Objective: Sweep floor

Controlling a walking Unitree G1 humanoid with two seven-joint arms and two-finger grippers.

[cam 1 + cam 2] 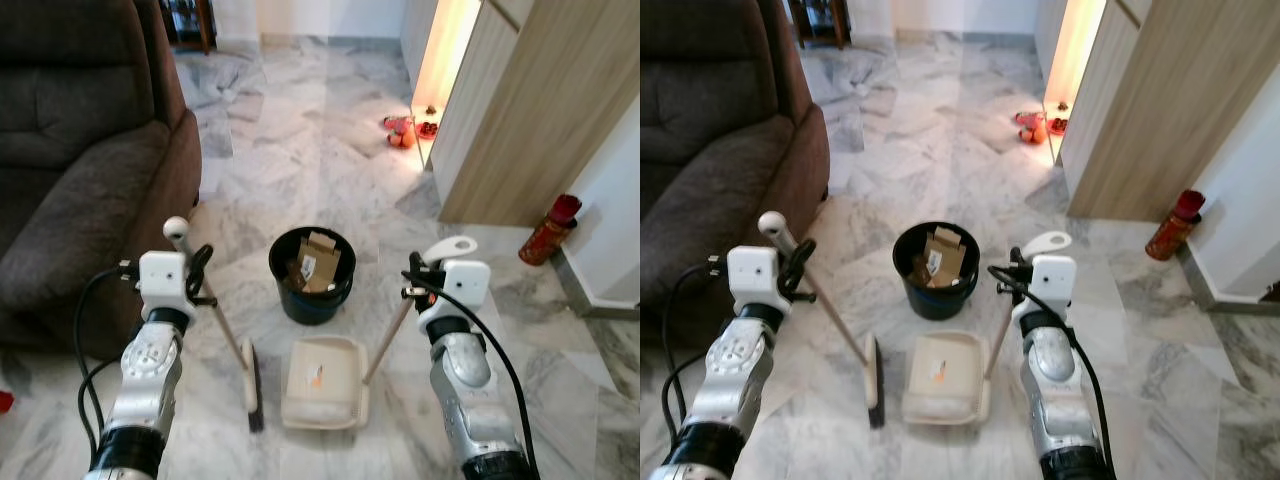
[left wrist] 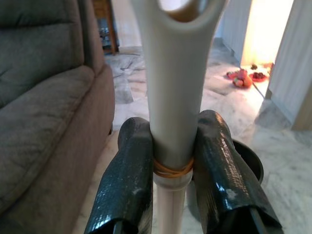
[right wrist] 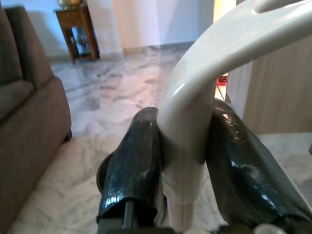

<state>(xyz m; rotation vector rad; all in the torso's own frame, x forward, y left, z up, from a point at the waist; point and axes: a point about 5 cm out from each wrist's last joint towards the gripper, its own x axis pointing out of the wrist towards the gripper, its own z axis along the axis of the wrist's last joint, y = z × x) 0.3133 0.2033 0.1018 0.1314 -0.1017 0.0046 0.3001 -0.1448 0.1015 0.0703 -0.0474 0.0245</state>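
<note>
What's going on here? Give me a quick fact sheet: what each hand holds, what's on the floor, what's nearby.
left gripper: shut on broom handle
right gripper: shut on dustpan handle
broom head: on floor beside dustpan
dustpan: cream, on marble floor, small orange bit inside
bin: black, holds cardboard, just behind dustpan
nearby: brown sofa, red bottle

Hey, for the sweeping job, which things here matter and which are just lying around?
For sweeping:
broom, clamped in the left gripper
dustpan, handle in the right gripper
black bin

Lying about:
brown sofa
red bottle
red items by the wall
</note>
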